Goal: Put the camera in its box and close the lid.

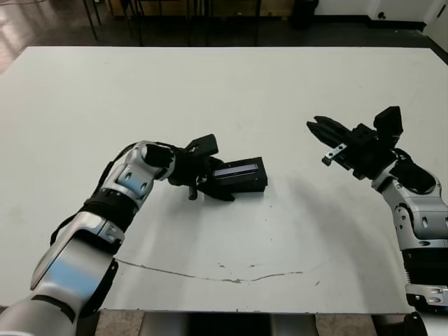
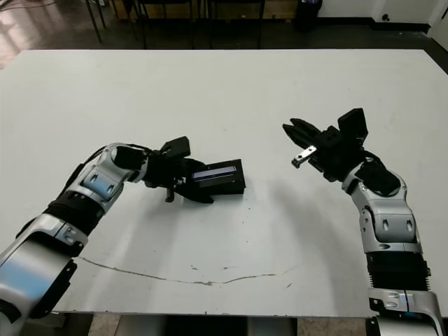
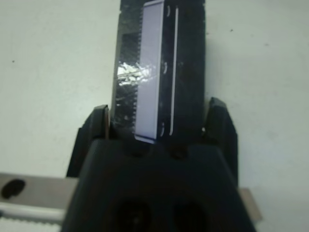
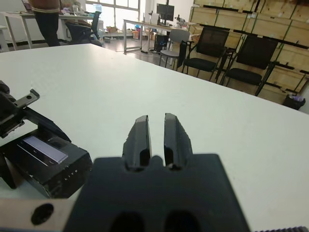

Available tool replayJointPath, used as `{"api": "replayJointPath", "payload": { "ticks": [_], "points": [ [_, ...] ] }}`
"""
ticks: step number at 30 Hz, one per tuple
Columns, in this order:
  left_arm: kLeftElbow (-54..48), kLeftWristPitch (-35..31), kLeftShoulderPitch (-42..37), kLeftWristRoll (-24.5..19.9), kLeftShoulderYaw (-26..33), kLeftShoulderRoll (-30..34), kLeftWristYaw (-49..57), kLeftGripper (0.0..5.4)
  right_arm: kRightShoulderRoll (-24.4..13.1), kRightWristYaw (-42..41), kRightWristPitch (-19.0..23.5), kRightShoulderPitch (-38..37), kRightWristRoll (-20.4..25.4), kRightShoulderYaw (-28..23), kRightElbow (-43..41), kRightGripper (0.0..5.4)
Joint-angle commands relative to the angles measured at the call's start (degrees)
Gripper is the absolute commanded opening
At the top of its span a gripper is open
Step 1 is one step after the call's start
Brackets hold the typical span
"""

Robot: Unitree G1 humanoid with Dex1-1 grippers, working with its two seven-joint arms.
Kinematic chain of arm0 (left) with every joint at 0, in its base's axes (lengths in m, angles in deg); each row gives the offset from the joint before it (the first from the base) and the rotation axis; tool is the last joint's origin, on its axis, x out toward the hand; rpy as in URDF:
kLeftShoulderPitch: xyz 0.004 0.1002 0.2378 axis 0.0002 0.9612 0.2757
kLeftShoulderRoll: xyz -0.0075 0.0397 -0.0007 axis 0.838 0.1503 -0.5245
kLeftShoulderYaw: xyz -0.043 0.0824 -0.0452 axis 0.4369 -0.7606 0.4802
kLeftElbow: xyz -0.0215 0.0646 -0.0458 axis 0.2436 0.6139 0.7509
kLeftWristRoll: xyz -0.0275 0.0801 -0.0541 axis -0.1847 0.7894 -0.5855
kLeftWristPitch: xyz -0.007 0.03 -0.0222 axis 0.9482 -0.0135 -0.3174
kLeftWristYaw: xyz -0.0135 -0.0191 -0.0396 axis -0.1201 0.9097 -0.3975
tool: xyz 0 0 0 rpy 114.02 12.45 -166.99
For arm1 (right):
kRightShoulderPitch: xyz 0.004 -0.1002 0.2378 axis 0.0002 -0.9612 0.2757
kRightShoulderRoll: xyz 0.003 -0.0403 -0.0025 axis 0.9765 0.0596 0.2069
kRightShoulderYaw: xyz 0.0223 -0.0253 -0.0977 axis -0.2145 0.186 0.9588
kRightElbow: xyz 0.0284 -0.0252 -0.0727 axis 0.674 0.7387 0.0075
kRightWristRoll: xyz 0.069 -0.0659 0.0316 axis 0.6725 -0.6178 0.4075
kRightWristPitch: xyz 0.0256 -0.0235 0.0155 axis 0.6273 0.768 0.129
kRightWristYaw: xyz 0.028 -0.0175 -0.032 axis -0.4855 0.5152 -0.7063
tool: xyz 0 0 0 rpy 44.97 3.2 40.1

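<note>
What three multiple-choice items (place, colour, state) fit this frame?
1. Where is the small black rectangular box?
A. between the left tool's fingers
B. under the right tool
C. at the table's far edge
2. The stripe on its top is:
A. red
B. pale grey
C. green
3. The right tool is:
A. gripping the box
B. pressing the table
C. raised, empty

A: fingers flank the box in the left wrist view. B: the stripe reads pale. C: it hangs above the white table, holding nothing.
</note>
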Motion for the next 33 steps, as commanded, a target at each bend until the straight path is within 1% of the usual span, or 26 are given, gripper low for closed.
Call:
{"api": "replayJointPath", "payload": {
  "ticks": [1, 4, 7, 10, 15, 21, 24, 25, 28, 33],
  "points": [
    [3.1, -1.4, 0.8, 4.1, -4.6, -4.2, 2.2, 1.47, -0.6, 0.6, 1.5, -1.2, -0.7, 0.4, -0.6, 0.00],
    [4.2, -2.5, -0.6, 5.4, -6.3, -5.6, 2.5, 1.47, -0.5, 0.4, 1.8, -1.3, -0.4, 0.4, -0.5, 0.00],
    [6.3, -0.7, -1.5, 6.6, -7.9, -6.4, 2.8, 1.47, -0.3, 0.5, 2.4, -1.4, 0.0, 0.2, -0.9, 0.00],
    [8.1, 0.4, -2.5, 7.4, -9.1, -6.9, 2.3, 1.41, -0.3, 0.3, 2.1, -1.7, 0.0, 0.3, -1.2, 0.00],
    [7.0, -0.3, -3.1, 8.0, -10.6, -5.7, 0.6, 1.40, -0.3, 0.5, 3.2, -1.9, 0.1, 0.2, -1.9, 0.00],
    [5.2, -0.8, -4.1, 8.6, -11.3, -4.0, -1.7, 1.40, 0.1, 0.1, 3.4, -1.8, 0.7, 0.3, -1.8, 0.00],
    [5.0, -0.9, -4.4, 9.1, -11.6, -2.6, -2.9, 1.97, 0.3, -0.1, 3.0, -1.8, 1.0, 0.3, -1.6, 0.00],
    [4.4, -0.4, -4.2, 9.4, -11.8, -2.0, -2.8, 2.24, 0.2, 0.1, 3.2, -1.8, 1.0, 0.3, -1.7, 0.00],
    [3.2, 3.3, -3.4, 10.1, -11.9, 0.4, -1.7, 2.92, 0.2, 0.1, 3.6, -1.9, 1.5, 0.1, -1.7, 0.00],
    [4.4, 5.2, -2.3, 7.2, -8.5, 3.2, -3.4, 4.05, 0.0, 0.6, 3.9, -2.0, 0.9, 0.5, -2.7, 0.00]
  ]
}}
